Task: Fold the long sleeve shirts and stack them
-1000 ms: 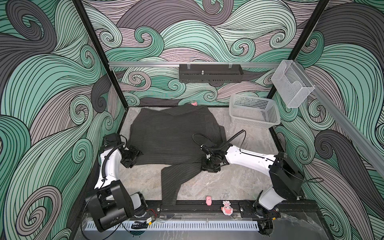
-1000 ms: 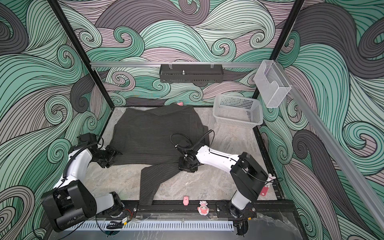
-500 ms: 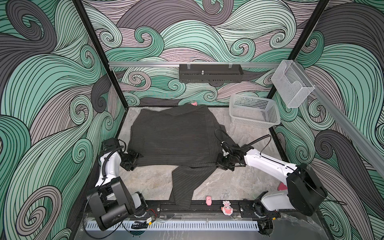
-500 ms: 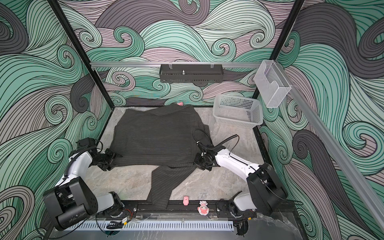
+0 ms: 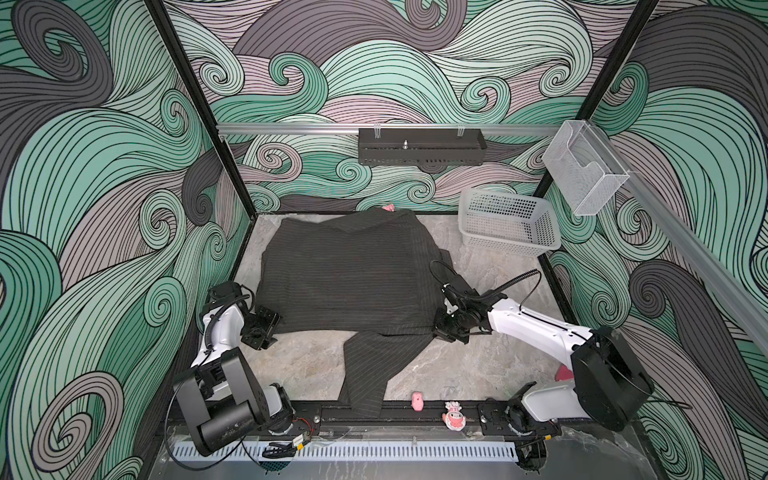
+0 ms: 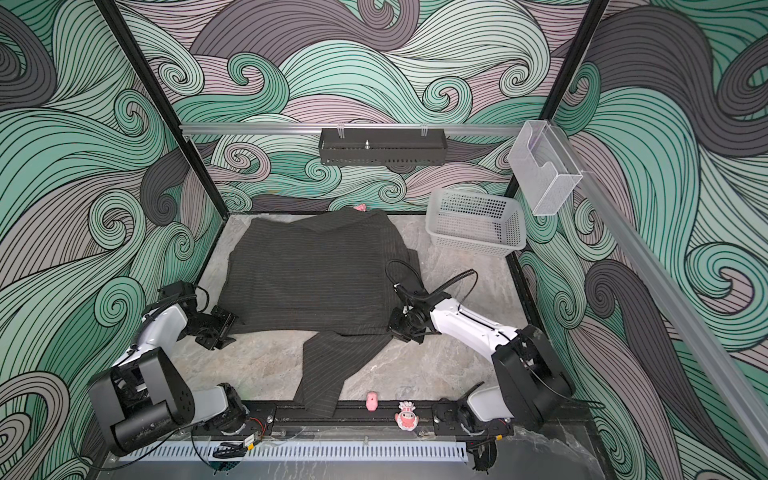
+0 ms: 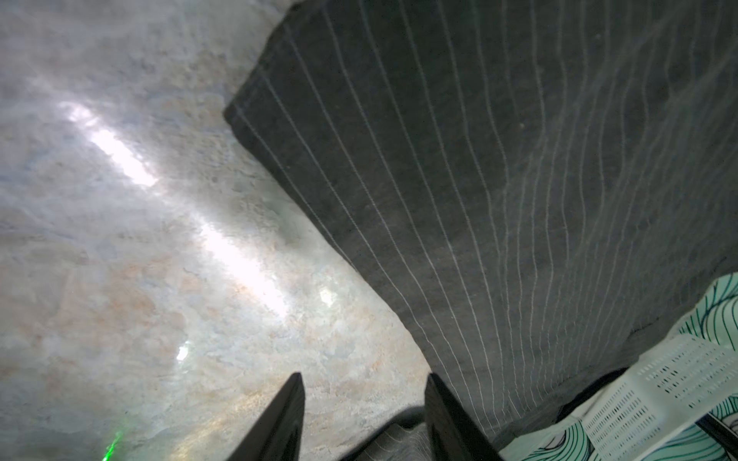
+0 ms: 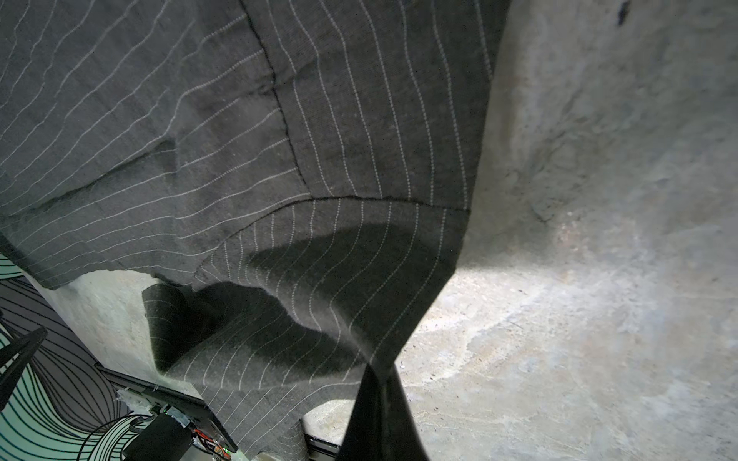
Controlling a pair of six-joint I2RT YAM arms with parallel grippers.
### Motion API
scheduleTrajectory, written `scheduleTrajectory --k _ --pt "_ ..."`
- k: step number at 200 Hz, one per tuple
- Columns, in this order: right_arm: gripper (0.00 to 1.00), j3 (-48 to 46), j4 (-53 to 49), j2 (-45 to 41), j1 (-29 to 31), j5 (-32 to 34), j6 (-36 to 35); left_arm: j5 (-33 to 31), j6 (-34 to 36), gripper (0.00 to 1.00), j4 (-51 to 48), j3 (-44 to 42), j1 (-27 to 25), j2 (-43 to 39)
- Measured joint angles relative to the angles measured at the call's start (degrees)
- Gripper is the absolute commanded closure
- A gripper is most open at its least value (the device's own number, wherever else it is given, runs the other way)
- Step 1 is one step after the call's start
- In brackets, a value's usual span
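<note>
The long sleeve shirt (image 5: 349,278) (image 6: 307,282), dark charcoal with thin pale pinstripes, lies spread flat across the table in both top views. One sleeve (image 5: 374,374) runs from its near edge to the front rail. My left gripper (image 5: 266,328) (image 7: 363,383) sits at the shirt's near left corner. It is open, with a bit of the cloth edge lying low between its fingers (image 7: 287,419). My right gripper (image 5: 442,328) (image 8: 379,371) is at the near right corner, shut on a pinch of the shirt's cloth (image 8: 319,239).
A white perforated basket (image 5: 509,226) stands at the back right. A clear plastic holder (image 5: 582,170) hangs on the right rail and a black tray (image 5: 419,147) on the back wall. Small pink figures (image 5: 417,401) (image 5: 455,415) sit on the front rail.
My right gripper has shut on the cloth and moved right along the near hem, dragging the sleeve right with it. The left gripper has barely moved.
</note>
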Motion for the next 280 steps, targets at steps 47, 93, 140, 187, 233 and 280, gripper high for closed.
scheduleTrajectory --k 47,93,140,187,233,280 --pt "1.0 0.72 0.24 0.0 -0.57 -0.61 -1.31 -6.47 -3.08 0.44 1.11 -2.08 0.07 1.66" --pt "1.0 0.76 0.48 0.0 -0.81 -0.72 -1.51 -12.11 -4.35 0.59 3.89 -2.16 0.22 4.61" --pt "1.0 0.76 0.7 -0.39 -0.9 -0.74 -1.51 -12.7 -6.19 0.95 7.45 -2.99 0.46 7.74" --pt "1.0 0.76 0.63 -2.43 -0.9 -0.74 -1.53 -12.66 -6.38 0.8 9.2 -2.97 0.46 7.91" --pt "1.0 0.76 0.66 -2.97 -1.14 -0.85 -1.7 -10.69 -6.88 0.69 10.45 -1.9 0.42 9.31" --pt "1.0 0.76 0.66 -2.97 -1.84 -1.29 -1.95 -10.19 -7.02 1.0 11.13 -1.09 0.39 10.93"
